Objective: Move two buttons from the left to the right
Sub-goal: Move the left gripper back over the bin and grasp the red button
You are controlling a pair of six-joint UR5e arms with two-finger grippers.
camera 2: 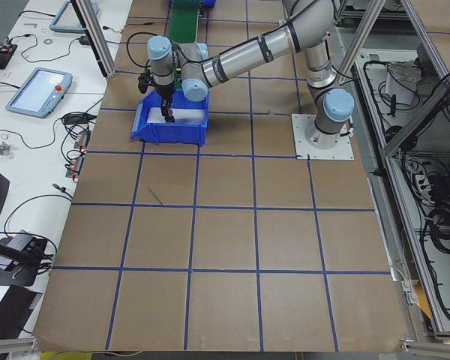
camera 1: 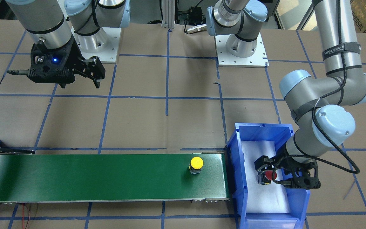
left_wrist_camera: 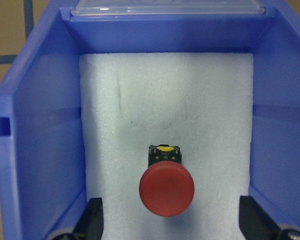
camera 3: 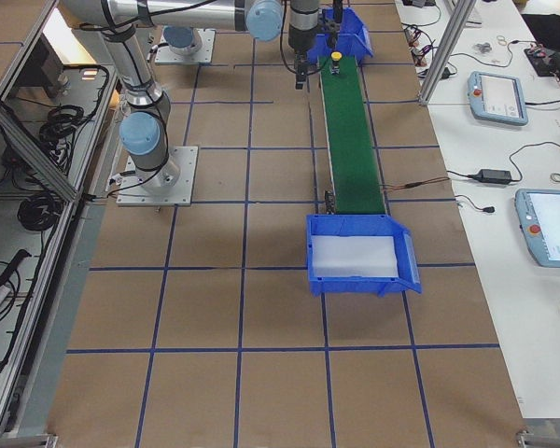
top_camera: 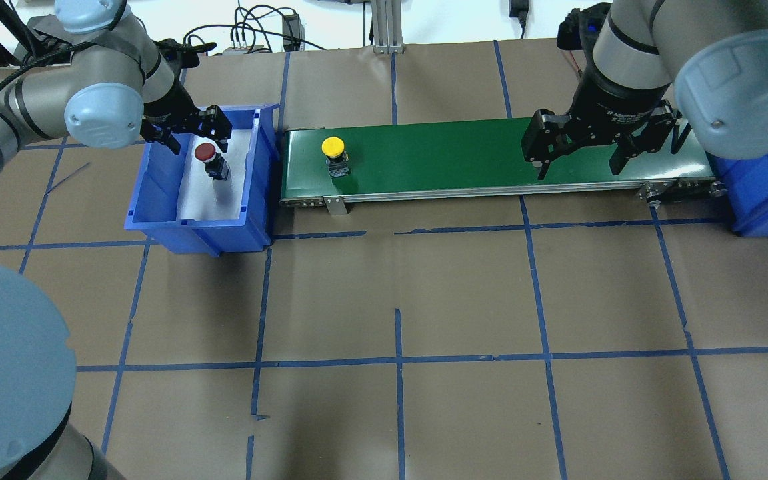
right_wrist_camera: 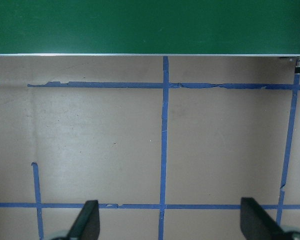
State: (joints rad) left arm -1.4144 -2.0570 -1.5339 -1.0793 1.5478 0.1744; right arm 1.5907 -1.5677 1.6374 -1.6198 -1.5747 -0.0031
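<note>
Red button point(left_wrist_camera: 166, 187) in bin point(left_wrist_camera: 35, 125); yellow button point(camera 1: 197, 163), seemingly upright, on belt point(camera 1: 106, 175).

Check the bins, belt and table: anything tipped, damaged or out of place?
Nothing serious. The red button sits on the foam in the left bin, the yellow button on the belt. Only the blue tape lines on the table look torn in spots.

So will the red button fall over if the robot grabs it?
Probably tippy: the red button has a wide cap on a narrower body. It looks stiff, so it likely won't squash. The white foam beneath may stop sliding.
</note>
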